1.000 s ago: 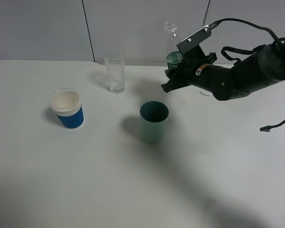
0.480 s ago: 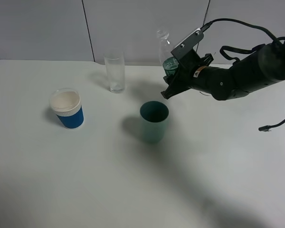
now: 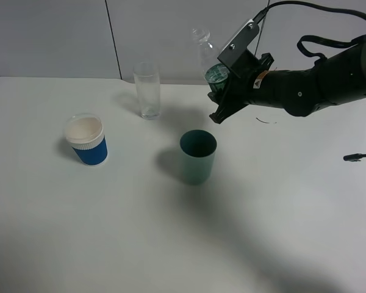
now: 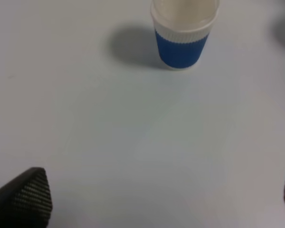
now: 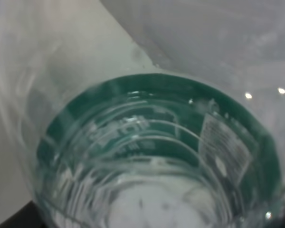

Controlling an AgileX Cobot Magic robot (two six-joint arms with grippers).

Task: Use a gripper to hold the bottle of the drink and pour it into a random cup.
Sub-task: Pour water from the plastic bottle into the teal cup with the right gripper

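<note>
My right gripper (image 3: 222, 91) is shut on the bottle of the drink (image 3: 215, 70), a small clear bottle with a dark green label. It holds the bottle in the air behind and slightly right of the teal cup (image 3: 197, 157), with the neck leaning up and to the left. In the right wrist view the bottle (image 5: 152, 156) fills the frame and hides the jaws. The cup stands upright mid-table. My left gripper (image 4: 156, 199) is open, with both fingertips (image 4: 23, 197) showing low over bare table.
A blue ribbed paper cup (image 3: 86, 140) with a white rim stands at the left, also in the left wrist view as the paper cup (image 4: 183, 33). A tall clear glass (image 3: 147, 90) stands at the back. A loose black cable end (image 3: 354, 157) lies at the right.
The right gripper has risen with the bottle and shifted slightly left. The bottle's neck now leans further left. The cups have not moved.
</note>
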